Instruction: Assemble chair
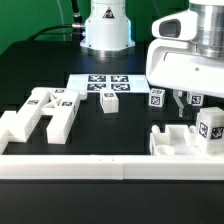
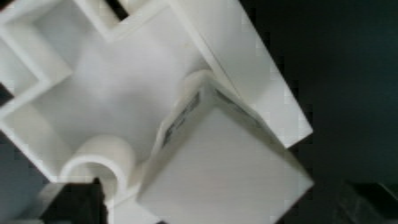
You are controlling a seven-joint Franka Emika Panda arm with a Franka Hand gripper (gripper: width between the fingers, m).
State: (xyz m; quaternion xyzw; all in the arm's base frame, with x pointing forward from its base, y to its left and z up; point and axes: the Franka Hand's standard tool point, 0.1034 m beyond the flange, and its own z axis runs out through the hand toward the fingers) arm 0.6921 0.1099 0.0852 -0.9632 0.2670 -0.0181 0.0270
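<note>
My claw (image 1: 186,100) hangs over the boxy seat (image 1: 178,142), to the exterior view's right of the marker board (image 1: 98,84). From outside, my fingers show below the wrist housing, and I'm released. The wrist view gives only the seat (image 2: 187,110), blurred white walls filling the picture's left and middle. Only the outside view catches 1 H-shaped frame (image 1: 45,112) on the board's other side and 1 small block (image 1: 109,101) just beside the board.

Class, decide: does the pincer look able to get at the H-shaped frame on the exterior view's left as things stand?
Probably yes: the H-shaped frame lies uncovered, nothing stacked on it; the pincer hangs over other chair parts, away from it.
</note>
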